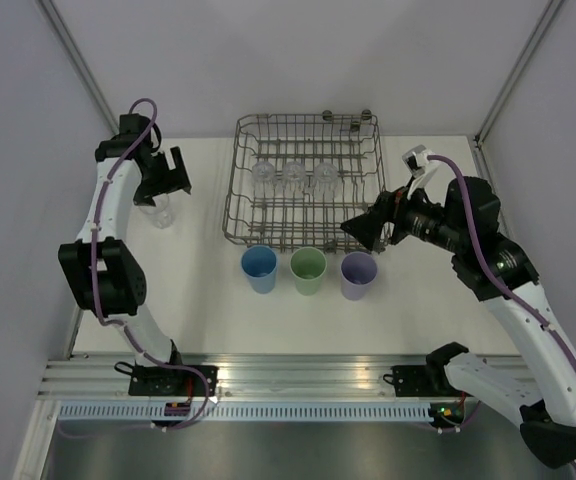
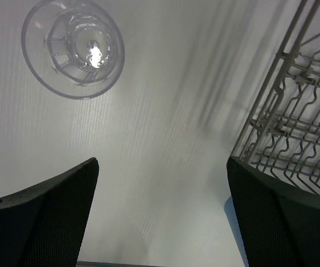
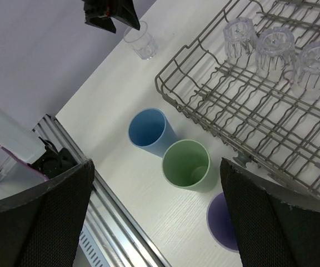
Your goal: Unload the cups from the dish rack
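Left gripper [image 1: 176, 176] jaws apart, above clear glass [image 1: 160, 212] standing on table left of dish rack [image 1: 232, 195]. Three glasses [image 1: 294, 176] inverted in rack's far row, far-left of right gripper [image 1: 360, 228], jaws apart, likely nearer.

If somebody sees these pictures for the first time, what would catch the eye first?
The grey wire dish rack at the far middle of the table, with three clear glasses in a row inside. Before it stand a blue tumbler, a green tumbler and a purple tumbler, side by side. A lone clear glass stands at the left, near the open left tool.
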Motion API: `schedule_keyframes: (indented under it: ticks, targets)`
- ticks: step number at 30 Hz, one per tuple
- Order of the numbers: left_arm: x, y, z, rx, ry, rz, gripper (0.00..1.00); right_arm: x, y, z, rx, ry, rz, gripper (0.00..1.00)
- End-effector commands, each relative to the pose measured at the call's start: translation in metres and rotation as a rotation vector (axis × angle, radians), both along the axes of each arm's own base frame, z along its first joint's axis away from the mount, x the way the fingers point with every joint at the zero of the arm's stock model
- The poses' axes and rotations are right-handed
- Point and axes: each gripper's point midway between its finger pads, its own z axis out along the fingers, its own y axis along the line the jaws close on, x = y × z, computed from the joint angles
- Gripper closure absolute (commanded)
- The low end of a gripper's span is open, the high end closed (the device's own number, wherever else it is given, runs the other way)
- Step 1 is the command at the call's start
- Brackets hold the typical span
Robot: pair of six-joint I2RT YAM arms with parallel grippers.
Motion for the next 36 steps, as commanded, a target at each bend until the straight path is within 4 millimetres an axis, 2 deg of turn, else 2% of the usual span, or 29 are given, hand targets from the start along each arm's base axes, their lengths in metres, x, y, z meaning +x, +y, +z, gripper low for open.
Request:
schedule_keyframes:
  ticks: [1,3,4,6,7,10,11,12,13,14,15,16,17,18,19,20,21,22,24,26,27,31,34,35,36]
  targets:
    - [-0.013,-0.017,0.048,-0.064,-0.145,-0.052,0.00,0.019,0.014,-0.001,0.045,0.033,-0.002,0.02]
    - [-0.023,-0.028,0.063,-0.090,-0.181,-0.092,0.00,0.032,0.016,-0.007,0.033,0.048,-0.025,0.02]
    - [-0.034,-0.033,0.083,-0.089,-0.234,-0.109,0.00,0.043,0.018,-0.014,0.019,0.065,-0.043,0.02]
    - [-0.047,-0.039,0.100,-0.089,-0.287,-0.119,0.00,0.059,0.016,-0.019,-0.003,0.065,-0.096,0.02]
    - [-0.061,-0.043,0.117,-0.083,-0.337,-0.135,0.00,0.070,0.017,-0.024,-0.016,0.070,-0.120,0.02]
    - [-0.082,-0.047,0.134,-0.062,-0.424,-0.140,0.00,0.100,0.011,-0.039,-0.088,0.074,-0.232,0.02]
    - [-0.097,-0.045,0.151,-0.046,-0.490,-0.132,0.00,0.107,0.009,-0.045,-0.115,0.077,-0.271,0.02]
    - [-0.106,-0.043,0.158,-0.037,-0.525,-0.122,0.00,0.114,0.008,-0.049,-0.144,0.066,-0.296,0.02]
    - [-0.113,-0.054,0.155,-0.038,-0.540,-0.154,0.00,0.129,0.002,-0.055,-0.189,0.063,-0.363,0.02]
    - [-0.129,-0.054,0.169,-0.038,-0.606,-0.151,0.00,0.135,0.002,-0.059,-0.228,0.048,-0.394,0.02]
    - [-0.137,-0.057,0.161,-0.044,-0.604,-0.160,0.00,0.145,0.003,-0.072,-0.270,0.062,-0.414,0.02]
    - [-0.141,-0.058,0.163,-0.048,-0.626,-0.160,0.00,0.152,0.002,-0.067,-0.290,0.044,-0.447,0.02]
    - [-0.155,-0.059,0.171,-0.056,-0.673,-0.163,0.00,0.158,0.002,-0.070,-0.309,0.039,-0.462,0.02]
    - [-0.159,-0.062,0.161,-0.068,-0.660,-0.170,0.00,0.168,0.004,-0.080,-0.347,0.044,-0.470,0.02]
    - [-0.165,-0.067,0.159,-0.090,-0.661,-0.192,0.00,0.175,0.004,-0.076,-0.355,0.030,-0.493,0.02]
    - [-0.169,-0.070,0.156,-0.104,-0.659,-0.203,0.00,0.180,0.004,-0.078,-0.367,0.029,-0.505,0.02]
    - [-0.177,-0.072,0.151,-0.121,-0.659,-0.210,0.00,0.187,0.007,-0.089,-0.394,0.040,-0.503,0.02]
    - [-0.182,-0.076,0.149,-0.140,-0.664,-0.221,0.00,0.195,0.006,-0.082,-0.398,0.025,-0.529,0.02]
    - [-0.192,-0.077,0.145,-0.151,-0.698,-0.223,0.00,0.209,0.010,-0.088,-0.430,0.019,-0.536,0.02]
    - [-0.196,-0.077,0.150,-0.151,-0.764,-0.224,0.00,0.220,0.008,-0.095,-0.472,0.018,-0.570,0.03]
    - [-0.202,-0.078,0.148,-0.160,-0.790,-0.229,0.00,0.230,0.013,-0.104,-0.490,0.027,-0.572,0.04]
    - [-0.206,-0.077,0.144,-0.159,-0.854,-0.216,0.00,0.252,0.027,-0.127,-0.552,0.058,-0.539,0.06]
    - [-0.203,-0.070,0.134,-0.136,-0.844,-0.185,0.00,0.266,0.040,-0.145,-0.576,0.092,-0.514,0.06]
    - [-0.202,-0.070,0.129,-0.134,-0.830,-0.181,0.00,0.272,0.043,-0.161,-0.598,0.111,-0.508,0.06]
    - [-0.203,-0.070,0.129,-0.134,-0.833,-0.181,0.00,0.277,0.047,-0.158,-0.592,0.104,-0.500,0.06]
